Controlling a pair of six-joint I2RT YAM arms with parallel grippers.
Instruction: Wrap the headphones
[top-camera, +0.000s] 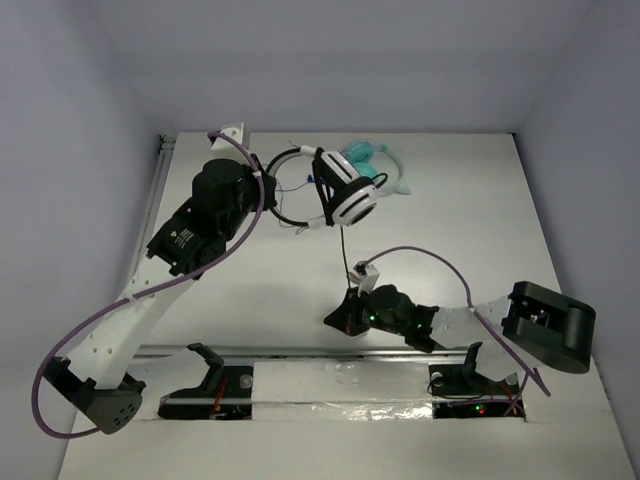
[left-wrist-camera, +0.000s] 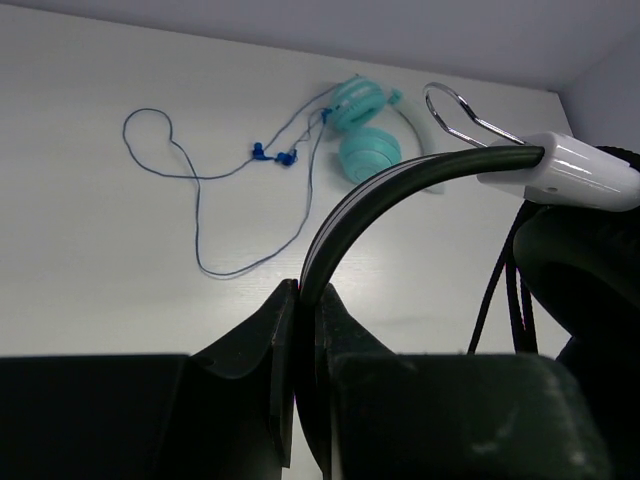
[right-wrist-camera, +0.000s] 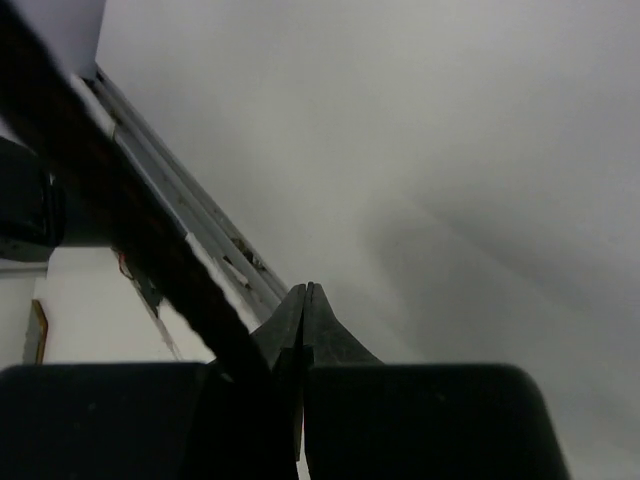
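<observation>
The headphones, with white earcups and a black-and-white headband, are at the back middle of the table. My left gripper is shut on the headband, which is pinched between the fingertips in the left wrist view. A black ear pad and loops of the dark cable hang at the right. The cable runs straight down to my right gripper. In the right wrist view that gripper is shut, and the cable crosses close beside its left finger.
Small teal headphones lie just behind the big ones, also in the left wrist view, with a thin blue cable looped on the table. A metal rail runs along the near edge. White walls enclose the table.
</observation>
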